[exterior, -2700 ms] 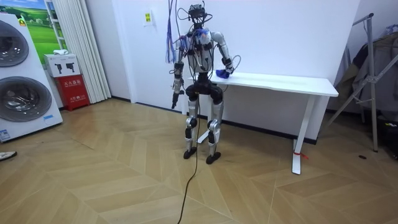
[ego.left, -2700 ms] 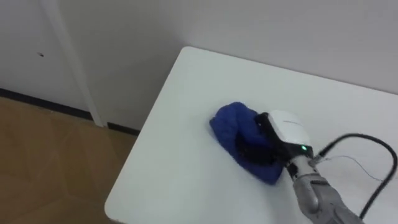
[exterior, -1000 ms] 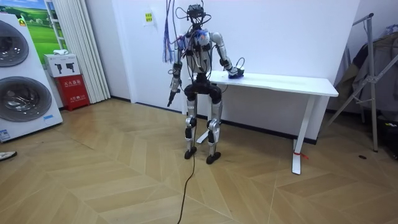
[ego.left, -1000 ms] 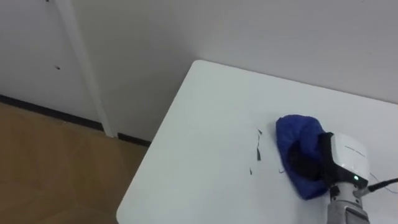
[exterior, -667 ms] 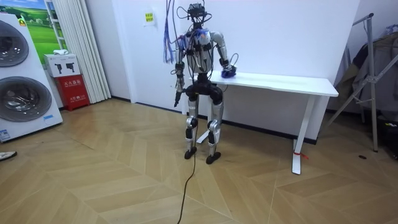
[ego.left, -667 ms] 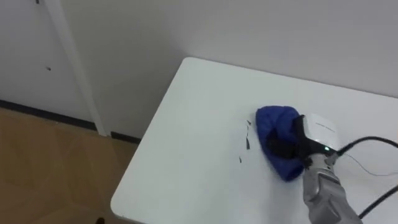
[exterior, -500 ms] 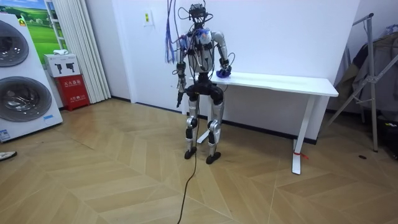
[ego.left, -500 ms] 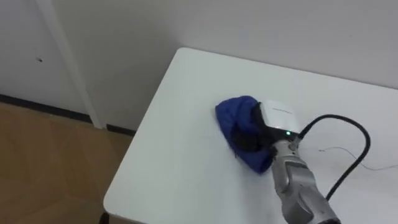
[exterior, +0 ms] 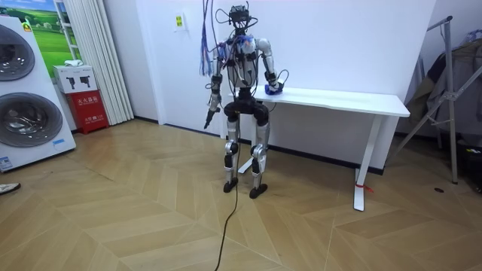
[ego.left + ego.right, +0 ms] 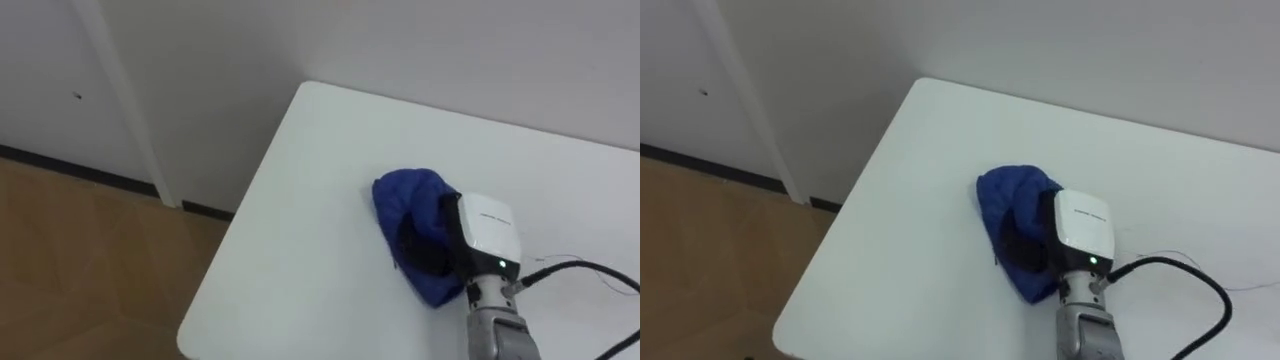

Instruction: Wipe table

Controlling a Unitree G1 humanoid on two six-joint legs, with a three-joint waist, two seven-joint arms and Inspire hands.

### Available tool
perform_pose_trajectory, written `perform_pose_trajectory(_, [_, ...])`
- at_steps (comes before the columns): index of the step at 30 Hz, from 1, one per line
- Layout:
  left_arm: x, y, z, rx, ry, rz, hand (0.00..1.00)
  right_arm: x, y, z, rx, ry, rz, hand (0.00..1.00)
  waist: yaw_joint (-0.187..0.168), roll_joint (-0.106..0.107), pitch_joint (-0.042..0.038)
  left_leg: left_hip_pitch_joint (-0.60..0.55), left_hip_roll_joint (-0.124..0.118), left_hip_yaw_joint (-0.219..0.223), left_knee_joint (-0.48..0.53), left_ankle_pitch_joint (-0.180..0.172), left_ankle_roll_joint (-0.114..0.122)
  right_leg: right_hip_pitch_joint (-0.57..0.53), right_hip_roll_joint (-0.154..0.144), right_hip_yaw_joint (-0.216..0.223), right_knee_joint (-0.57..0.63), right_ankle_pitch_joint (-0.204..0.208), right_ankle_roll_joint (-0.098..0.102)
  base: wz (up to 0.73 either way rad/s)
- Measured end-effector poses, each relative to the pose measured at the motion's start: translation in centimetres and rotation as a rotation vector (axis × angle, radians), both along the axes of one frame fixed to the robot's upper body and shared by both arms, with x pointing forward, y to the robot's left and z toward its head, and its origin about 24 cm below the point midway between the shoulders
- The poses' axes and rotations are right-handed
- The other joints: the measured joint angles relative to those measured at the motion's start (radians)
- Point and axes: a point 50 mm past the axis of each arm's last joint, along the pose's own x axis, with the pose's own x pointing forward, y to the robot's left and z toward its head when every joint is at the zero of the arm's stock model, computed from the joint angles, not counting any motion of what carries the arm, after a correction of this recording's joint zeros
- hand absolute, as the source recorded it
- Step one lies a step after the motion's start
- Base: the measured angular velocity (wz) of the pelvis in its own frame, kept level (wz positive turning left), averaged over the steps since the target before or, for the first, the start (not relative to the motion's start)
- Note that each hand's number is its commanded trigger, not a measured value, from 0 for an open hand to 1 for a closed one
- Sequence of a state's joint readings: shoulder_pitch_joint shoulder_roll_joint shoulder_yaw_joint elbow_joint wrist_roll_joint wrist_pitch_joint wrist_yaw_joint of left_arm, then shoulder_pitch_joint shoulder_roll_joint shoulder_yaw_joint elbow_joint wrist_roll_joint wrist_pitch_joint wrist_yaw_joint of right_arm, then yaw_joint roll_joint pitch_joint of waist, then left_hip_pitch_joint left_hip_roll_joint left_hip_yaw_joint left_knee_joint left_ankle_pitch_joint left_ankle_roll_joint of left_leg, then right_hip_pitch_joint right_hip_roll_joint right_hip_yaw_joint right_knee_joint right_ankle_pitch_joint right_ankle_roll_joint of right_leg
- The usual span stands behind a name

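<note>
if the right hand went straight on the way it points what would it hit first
The blue cloth bunched against the right hand. Beyond it there is bare white table, then probably the wall, though depth is unclear.

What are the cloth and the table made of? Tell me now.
Cloth: soft blue fabric, matte, perhaps fleece; it bunches in rounded folds. Table: hard, smooth white top, faint sheen; probably laminate or painted board.

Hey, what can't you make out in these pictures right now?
Right hand: its hold on the cloth, sunk in folds, eye views.
Table under the cloth: covered, eye views.
Table's right end: cut off by the edge, eye views.
Left hand: too small, room view.
</note>
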State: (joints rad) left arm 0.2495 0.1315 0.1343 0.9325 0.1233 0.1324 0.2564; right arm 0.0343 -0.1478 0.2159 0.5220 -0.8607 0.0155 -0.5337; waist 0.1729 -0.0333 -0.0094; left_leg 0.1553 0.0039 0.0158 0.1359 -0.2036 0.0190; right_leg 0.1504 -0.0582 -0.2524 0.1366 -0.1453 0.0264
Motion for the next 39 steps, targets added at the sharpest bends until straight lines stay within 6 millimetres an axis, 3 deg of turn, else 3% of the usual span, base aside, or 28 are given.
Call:
perform_pose_trajectory(6, [1.8,-1.7,0.0,-0.047,-0.071,-0.018,0.0,1.4,0.6,0.3,0.011,0.064,0.036,1.0,-0.003,0.004,-0.0004,0.005,0.002,0.009,-0.001,-0.004,0.004,0.001,0.002,0.007,0.004,0.002,0.003,-0.06])
perform_pose_trajectory(14, [1.4,-1.7,-0.1,-0.058,-0.073,0.022,0.0,0.9,-0.2,-0.1,0.051,0.039,0.011,1.0,-0.031,0.008,0.0001,0.007,0.002,0.01,-0.002,-0.004,0.003,0.005,0.001,0.003,-0.001,0.002,0.003,0.02])
perform_pose_trajectory(17, [0.4,-0.6,0.1,-0.022,-0.06,0.056,0.0,-1.1,-2.3,-0.8,0.074,0.006,-0.11,1.0,-0.038,0.005,-0.0014,0.015,-0.001,0.008,0.0,-0.004,0.005,0.008,-0.003,-0.003,-0.002,0.002,0.003,0.09])
perform_pose_trajectory(23, [-3.3,3.3,1.2,0.099,0.007,0.166,0.0,-7.3,-10.0,-2.0,0.046,-0.002,-0.497,1.0,-0.11,-0.024,-0.0049,0.024,-0.002,0.009,-0.001,-0.014,0.015,0.024,-0.006,0.004,0.0,-0.001,0.008,0.09])
perform_pose_trajectory(25, [-3.2,3.9,1.4,0.101,-0.003,0.169,0.0,-9.3,-13.1,-2.0,0.004,0.037,-0.597,1.0,-0.125,-0.03,-0.0097,0.023,-0.001,0.014,0.001,-0.019,0.018,0.028,-0.008,0.004,0.003,0.001,0.011,-0.08])
perform_pose_trajectory(30, [-1.6,3.7,1.4,0.061,-0.052,0.141,0.0,-11.7,-15.6,-2.3,-0.009,0.093,-0.737,1.0,-0.147,-0.038,-0.0147,0.04,-0.002,0.014,0.016,-0.026,0.02,0.042,-0.007,0.007,0.015,0.003,0.014,-0.03])
perform_pose_trajectory(32, [-0.8,3.4,1.3,0.053,-0.062,0.113,0.0,-11.7,-15.7,-2.3,-0.008,0.094,-0.74,1.0,-0.148,-0.037,-0.015,0.042,-0.001,0.014,0.015,-0.026,0.02,0.042,-0.009,0.006,0.014,0.003,0.014,-0.07])
perform_pose_trajectory(35, [0.0,2.6,1.0,0.023,-0.069,0.063,0.0,-9.7,-15.2,-1.9,-0.001,0.101,-0.703,1.0,-0.136,-0.036,-0.0141,0.045,-0.002,0.029,0.008,-0.026,0.02,0.037,-0.006,0.022,0.015,0.003,0.014,-0.25])
perform_pose_trajectory(37, [0.1,1.9,0.7,-0.007,-0.072,0.06,0.0,-7.0,-14.1,-1.4,-0.005,0.114,-0.64,1.0,-0.103,-0.033,-0.0127,0.049,0.002,0.067,-0.001,-0.026,0.019,0.01,0.004,0.066,0.015,0.003,0.014,-0.81])
perform_pose_trajectory(39, [0.5,1.3,0.6,-0.025,-0.079,0.058,0.0,-4.3,-12.4,-0.6,-0.047,0.134,-0.519,1.0,-0.078,-0.028,-0.0081,0.046,0.008,0.065,-0.002,-0.026,0.017,-0.011,0.017,0.079,0.019,0.016,0.004,-0.81])
